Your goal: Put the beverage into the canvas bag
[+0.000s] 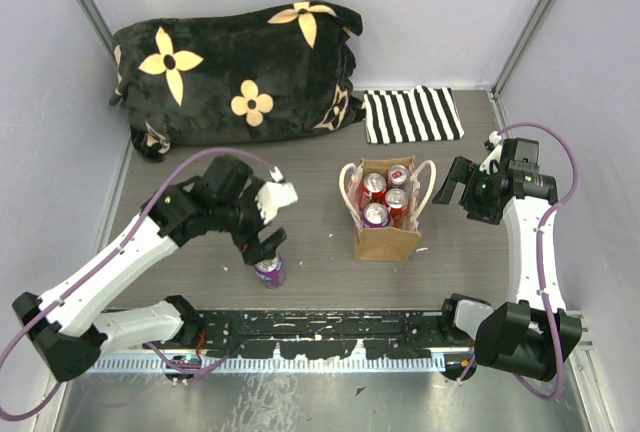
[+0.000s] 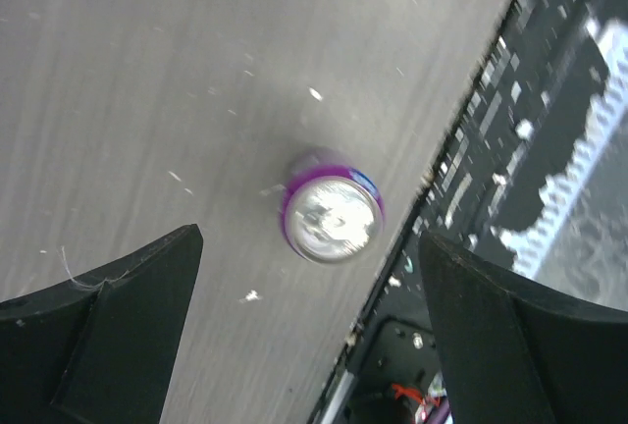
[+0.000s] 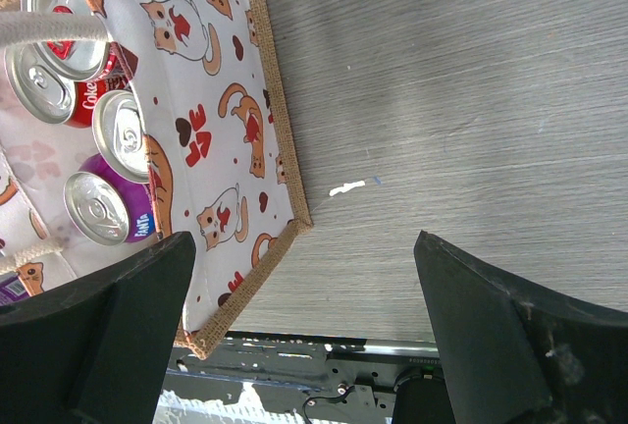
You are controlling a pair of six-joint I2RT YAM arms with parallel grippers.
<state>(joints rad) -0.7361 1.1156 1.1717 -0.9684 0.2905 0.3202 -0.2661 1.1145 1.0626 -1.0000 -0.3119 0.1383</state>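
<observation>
Both jaws spread wide: left above the edge-side purple can (image 1: 269,273), right beside the canvas bag (image 1: 385,244).

The canvas bag (image 1: 386,243), centre frame, is showing tan-brown outside and a white lining printed with orange cats and red hearts. The cans (image 1: 385,200) inside are showing red and purple. The purple can (image 1: 270,273), lower left, is showing a silver top. The cloth (image 1: 412,114), upper right, is showing black-and-white stripes. The cushion (image 1: 235,72), upper left, is showing black with cream flowers.

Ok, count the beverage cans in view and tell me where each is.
5. One purple can stands on the table beneath the open left gripper. Four more cans stand inside the canvas bag. Others may be hidden under them.
</observation>
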